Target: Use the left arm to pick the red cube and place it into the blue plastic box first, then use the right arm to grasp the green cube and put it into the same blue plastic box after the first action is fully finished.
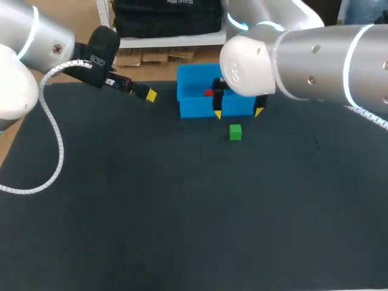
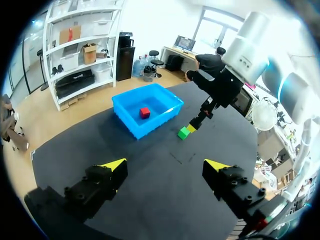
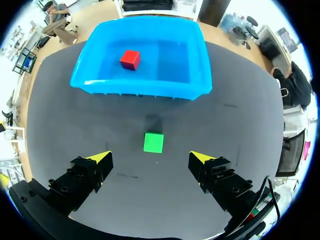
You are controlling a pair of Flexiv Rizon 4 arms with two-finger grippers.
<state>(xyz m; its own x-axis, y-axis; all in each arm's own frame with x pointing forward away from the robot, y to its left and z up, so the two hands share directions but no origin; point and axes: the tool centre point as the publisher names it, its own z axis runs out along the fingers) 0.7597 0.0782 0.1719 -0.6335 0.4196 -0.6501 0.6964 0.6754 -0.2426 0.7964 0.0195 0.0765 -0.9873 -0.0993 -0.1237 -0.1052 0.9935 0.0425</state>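
The red cube (image 1: pixel 208 93) (image 2: pixel 145 112) (image 3: pixel 130 59) lies inside the blue plastic box (image 1: pixel 191 108) (image 2: pixel 131 127) (image 3: pixel 140 89) at the table's far middle. On the dark table just in front of the box sits the green cube (image 1: pixel 235 131) (image 2: pixel 184 133) (image 3: pixel 153 142). My right gripper (image 1: pixel 238 113) (image 3: pixel 150 159) hangs open above the green cube, one yellow tip on each side of it, touching nothing. My left gripper (image 1: pixel 145 93) (image 2: pixel 165 165) is open and holds nothing, off to the left of the box.
The left arm's white cable (image 1: pixel 57 139) loops over the table's left side. The dark table top (image 1: pixel 194 212) stretches from the box to the near edge.
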